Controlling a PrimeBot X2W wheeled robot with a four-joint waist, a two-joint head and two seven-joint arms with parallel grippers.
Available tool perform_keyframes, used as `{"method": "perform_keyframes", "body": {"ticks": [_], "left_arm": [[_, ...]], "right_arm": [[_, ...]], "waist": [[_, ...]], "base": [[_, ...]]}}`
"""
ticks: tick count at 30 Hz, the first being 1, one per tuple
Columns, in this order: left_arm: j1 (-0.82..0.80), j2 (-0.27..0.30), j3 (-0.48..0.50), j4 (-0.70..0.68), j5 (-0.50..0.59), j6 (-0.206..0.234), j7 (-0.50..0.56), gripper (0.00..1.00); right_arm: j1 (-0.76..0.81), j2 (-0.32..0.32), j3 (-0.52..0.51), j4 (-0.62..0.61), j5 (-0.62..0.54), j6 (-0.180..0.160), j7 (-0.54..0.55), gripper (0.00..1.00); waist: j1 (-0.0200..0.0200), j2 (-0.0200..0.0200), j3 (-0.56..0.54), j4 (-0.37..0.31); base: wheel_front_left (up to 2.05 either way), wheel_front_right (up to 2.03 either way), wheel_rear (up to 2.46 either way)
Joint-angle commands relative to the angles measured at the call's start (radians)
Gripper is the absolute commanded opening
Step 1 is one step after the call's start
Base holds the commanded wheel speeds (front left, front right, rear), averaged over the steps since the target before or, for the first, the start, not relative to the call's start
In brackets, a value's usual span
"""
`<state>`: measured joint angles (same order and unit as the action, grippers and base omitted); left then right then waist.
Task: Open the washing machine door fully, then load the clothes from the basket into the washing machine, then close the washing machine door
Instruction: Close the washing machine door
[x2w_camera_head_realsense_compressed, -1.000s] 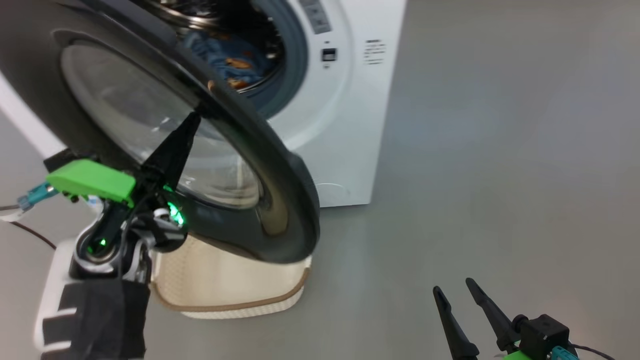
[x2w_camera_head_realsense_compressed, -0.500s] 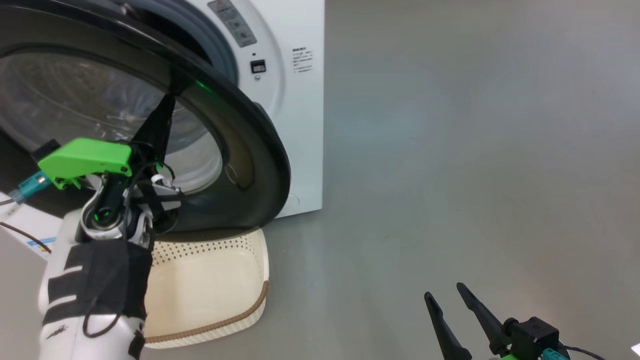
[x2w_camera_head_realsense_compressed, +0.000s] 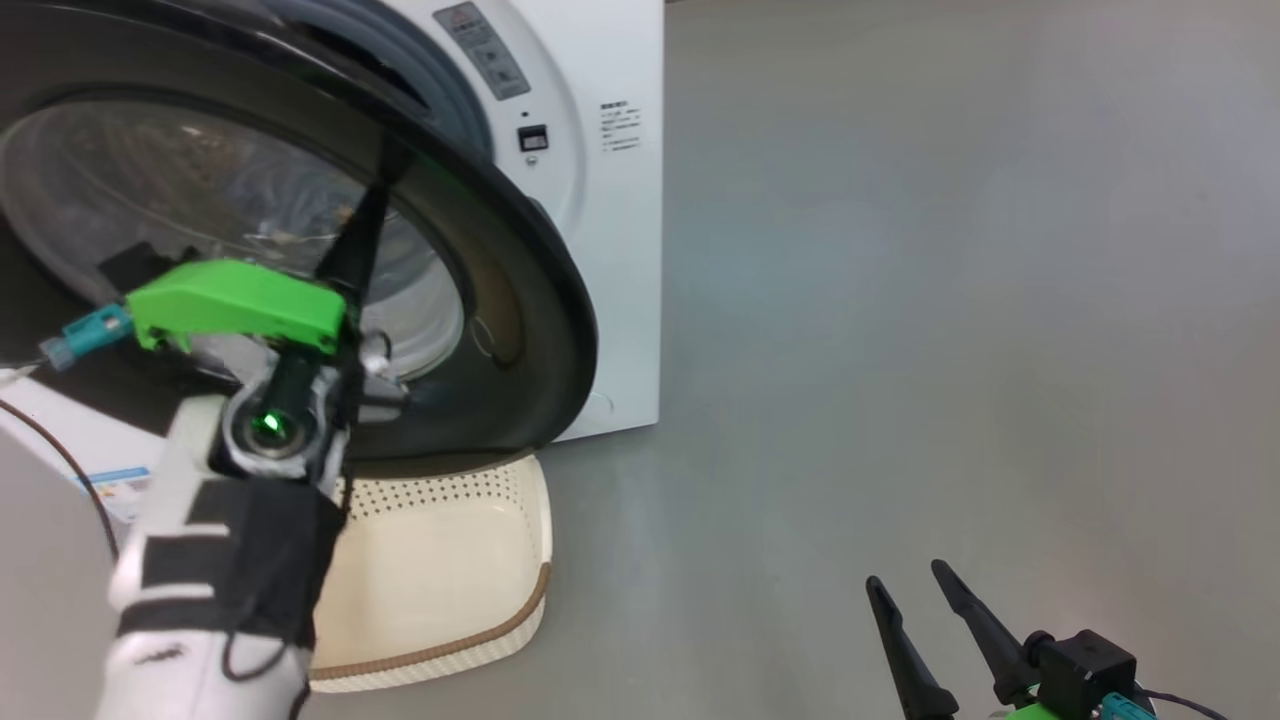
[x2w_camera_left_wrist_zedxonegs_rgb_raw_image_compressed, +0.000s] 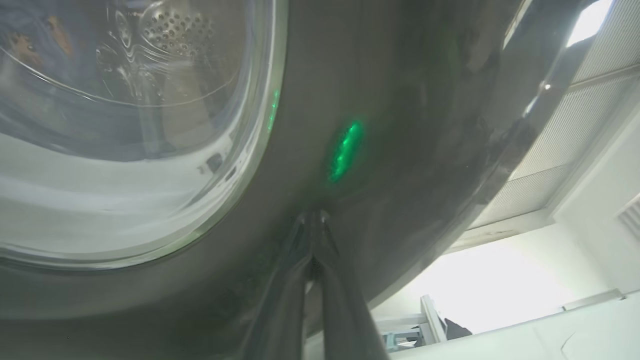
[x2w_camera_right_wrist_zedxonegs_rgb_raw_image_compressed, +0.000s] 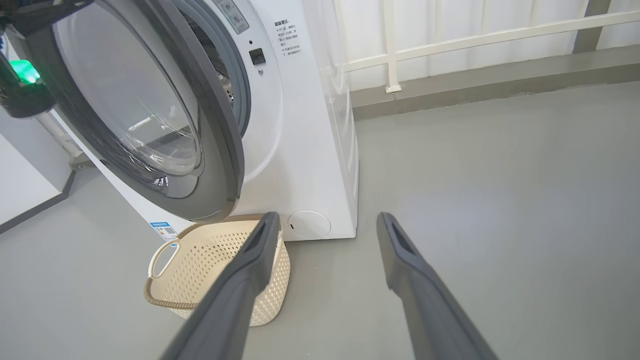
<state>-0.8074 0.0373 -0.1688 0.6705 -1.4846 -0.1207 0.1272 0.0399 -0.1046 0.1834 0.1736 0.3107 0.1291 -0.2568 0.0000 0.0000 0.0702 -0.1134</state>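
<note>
two arms, two poses. left gripper (x2w_camera_head_realsense_compressed: 388, 165) reaches up from lower left: pale forearm (x2w_camera_head_realsense_compressed: 200, 620) angled up, green wrist housing (x2w_camera_head_realsense_compressed: 240, 300) roughly level, fingers pinched together with nothing between them, tips touching the glossy black rim of the washing machine door (x2w_camera_head_realsense_compressed: 540, 330) just beside the glass (x2w_camera_head_realsense_compressed: 200, 200). door stands partly swung out from the washing machine (x2w_camera_head_realsense_compressed: 620, 250), lower edge above the basket (x2w_camera_head_realsense_compressed: 450, 497), which sits on the floor (x2w_camera_head_realsense_compressed: 900, 300) just in front of the machine. clothes (x2w_camera_left_wrist_zedxonegs_rgb_raw_image_compressed: 30, 42) show blurred through the glass, inside the drum (x2w_camera_left_wrist_zedxonegs_rgb_raw_image_compressed: 160, 25). right gripper (x2w_camera_head_realsense_compressed: 905, 575) sits low at lower right, fingers pointing up, spread wide, gripping nothing, well apart from the machine.
</note>
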Motion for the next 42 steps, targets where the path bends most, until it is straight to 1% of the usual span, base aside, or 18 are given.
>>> {"method": "perform_keyframes", "body": {"ticks": [1,5,6,7,8,9,10,11,15,19,22,24,26,28,32,35,37,42], "left_arm": [[0.014,0.041,0.0,-0.036,0.032,-0.01,-0.017,0.0],[0.084,0.088,-0.094,-0.073,0.169,-0.01,-0.099,0.0],[0.102,0.104,-0.115,-0.073,0.209,-0.01,-0.128,0.27],[0.12,0.122,-0.139,-0.07,0.256,-0.01,-0.161,0.38],[0.138,0.136,-0.161,-0.063,0.301,-0.01,-0.195,0.47],[0.156,0.146,-0.176,-0.058,0.339,-0.006,-0.23,0.66],[0.174,0.154,-0.189,-0.056,0.374,0.002,-0.264,0.91],[0.191,0.164,-0.204,-0.057,0.412,0.016,-0.296,1.0],[0.264,0.202,-0.245,-0.082,0.552,0.088,-0.369,1.0],[0.369,0.228,-0.244,-0.163,0.675,0.166,-0.387,1.0],[0.473,0.247,-0.193,-0.268,0.801,0.243,-0.388,1.0],[0.555,0.238,-0.152,-0.331,0.854,0.273,-0.389,1.0],[0.635,0.225,-0.109,-0.387,0.903,0.294,-0.389,1.0],[0.706,0.216,-0.072,-0.427,0.953,0.304,-0.389,1.0],[0.816,0.181,0.019,-0.493,1.019,0.303,-0.389,1.0],[0.877,0.149,0.076,-0.531,1.06,0.287,-0.389,1.0],[0.894,0.138,0.093,-0.538,1.071,0.281,-0.389,1.0],[0.943,0.091,0.158,-0.554,1.117,0.233,-0.389,1.0]], "right_arm": [[-0.015,-0.004,0.017,-0.024,0.003,0.002,-0.005,1.0],[-0.014,-0.002,0.001,-0.03,0.001,0.002,-0.005,1.0],[-0.013,-0.002,-0.004,-0.031,0.001,0.002,-0.005,1.0],[-0.011,-0.003,-0.008,-0.032,0.0,0.002,-0.005,1.0],[-0.009,-0.003,-0.012,-0.033,-0.001,0.002,-0.005,1.0],[-0.006,-0.004,-0.014,-0.033,-0.002,0.002,-0.005,1.0],[-0.003,-0.004,-0.016,-0.034,-0.003,0.002,-0.005,1.0],[0.0,-0.005,-0.017,-0.035,-0.003,0.002,-0.005,1.0],[0.002,-0.007,-0.027,-0.041,-0.006,0.002,-0.005,1.0],[0.004,-0.008,-0.04,-0.046,-0.008,0.002,-0.005,1.0],[0.004,-0.007,-0.046,-0.05,-0.01,0.002,-0.005,1.0],[0.004,-0.007,-0.051,-0.051,-0.011,0.002,-0.005,1.0],[0.004,-0.006,-0.055,-0.052,-0.011,0.002,-0.005,1.0],[0.004,-0.006,-0.057,-0.052,-0.012,0.002,-0.005,1.0],[0.005,-0.006,-0.061,-0.05,-0.012,0.002,-0.005,1.0],[0.006,-0.008,-0.064,-0.048,-0.011,0.002,-0.005,1.0],[0.006,-0.008,-0.064,-0.048,-0.011,0.002,-0.005,1.0],[0.008,-0.014,-0.07,-0.044,-0.009,0.002,-0.005,1.0]], "waist": [[0.0,0.0,-0.005,0.018],[0.0,0.0,-0.019,0.037],[0.0,0.0,-0.024,0.042],[0.0,0.0,-0.029,0.046],[0.0,0.0,-0.034,0.052],[0.0,0.0,-0.04,0.056],[0.0,0.0,-0.046,0.061],[0.0,0.0,-0.049,0.066],[0.0,0.0,-0.058,0.086],[0.0,0.0,-0.067,0.109],[0.0,0.0,-0.072,0.123],[0.0,0.0,-0.076,0.132],[0.0,0.0,-0.08,0.142],[0.0,0.0,-0.084,0.151],[0.0,0.0,-0.093,0.166],[0.0,0.0,-0.1,0.176],[0.0,0.0,-0.103,0.178],[0.0,0.0,-0.116,0.187]], "base": [[0.0,0.0,0.0],[0.0,0.0,0.0],[0.0,0.0,0.0],[0.0,0.0,0.0],[0.0,0.0,0.0],[0.0,0.0,0.0],[0.0,0.0,0.0],[0.0,0.0,0.0],[0.0,0.0,0.0],[0.0,0.0,0.0],[0.0,0.0,0.0],[0.0,0.0,0.0],[0.0,0.0,0.0],[0.0,0.0,0.0],[0.0,0.0,0.0],[0.0,0.0,0.0],[0.0,0.0,0.0],[0.0,0.0,0.0]]}}
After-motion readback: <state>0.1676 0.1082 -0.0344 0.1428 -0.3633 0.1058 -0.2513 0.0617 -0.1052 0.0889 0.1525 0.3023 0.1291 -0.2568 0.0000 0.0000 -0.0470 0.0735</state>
